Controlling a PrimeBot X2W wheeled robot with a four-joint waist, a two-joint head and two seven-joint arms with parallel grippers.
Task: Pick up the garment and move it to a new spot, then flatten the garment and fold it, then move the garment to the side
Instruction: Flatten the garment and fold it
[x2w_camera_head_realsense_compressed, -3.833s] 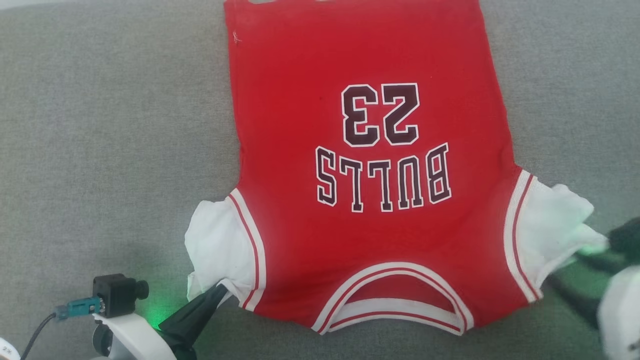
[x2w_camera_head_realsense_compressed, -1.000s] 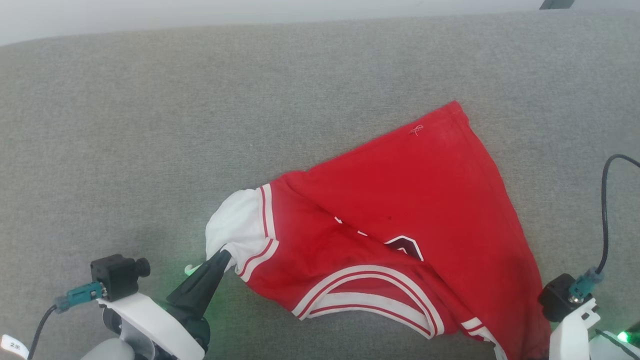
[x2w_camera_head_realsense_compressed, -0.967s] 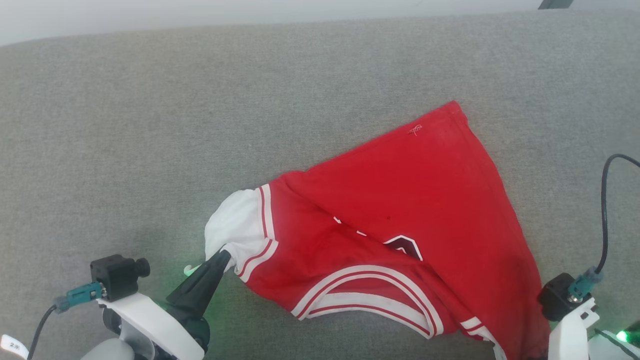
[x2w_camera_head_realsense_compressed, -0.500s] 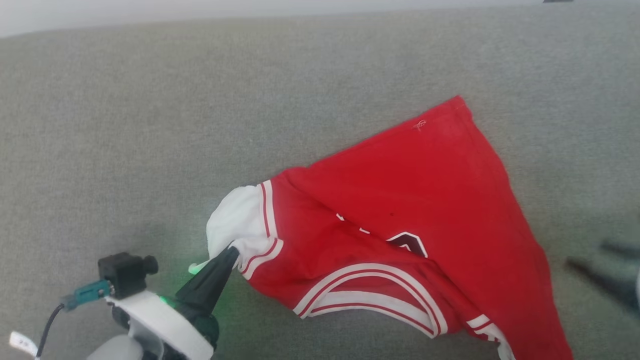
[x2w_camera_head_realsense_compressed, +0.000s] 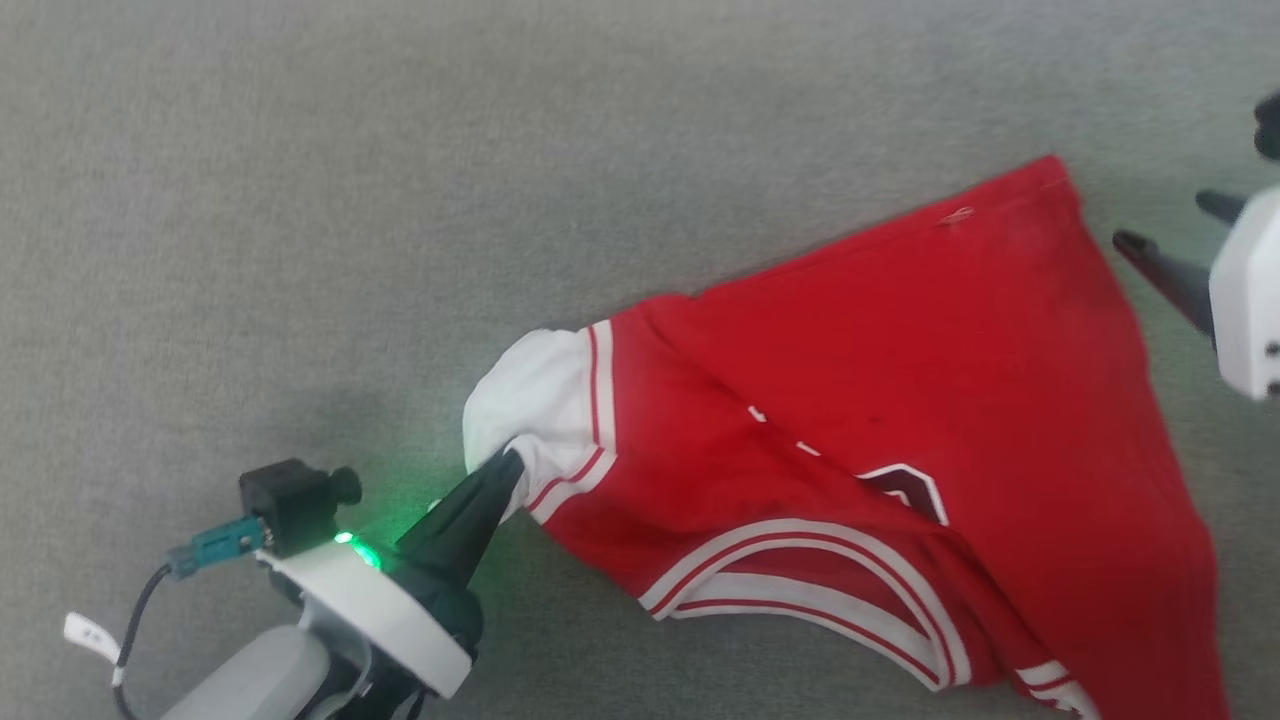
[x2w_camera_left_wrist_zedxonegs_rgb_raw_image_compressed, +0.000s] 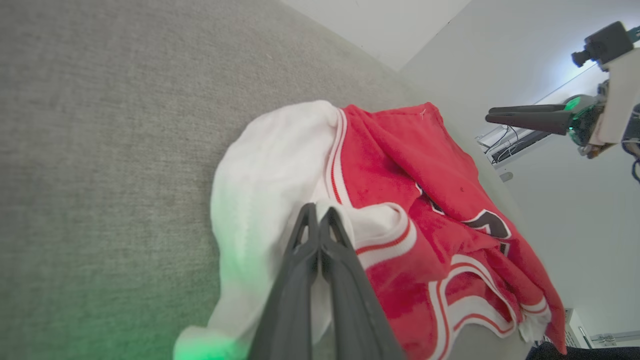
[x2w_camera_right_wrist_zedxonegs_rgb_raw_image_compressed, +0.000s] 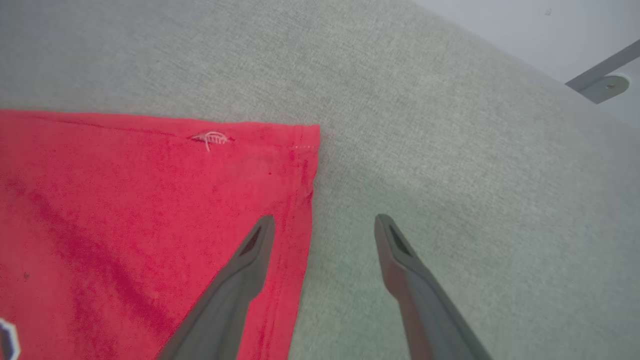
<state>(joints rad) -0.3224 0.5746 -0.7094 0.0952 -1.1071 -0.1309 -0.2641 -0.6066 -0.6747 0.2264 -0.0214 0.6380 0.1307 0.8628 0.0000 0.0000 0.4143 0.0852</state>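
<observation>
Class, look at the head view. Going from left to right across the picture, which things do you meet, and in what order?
Black wrist camera → left claw, shut on the white sleeve → red garment → right claw, open.

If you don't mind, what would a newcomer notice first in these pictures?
A bright red shirt lies crumpled on the grey fabric surface. The left gripper is shut on its white sleeve at lower left in the head view; the right gripper hangs open over the shirt's far corner.
</observation>
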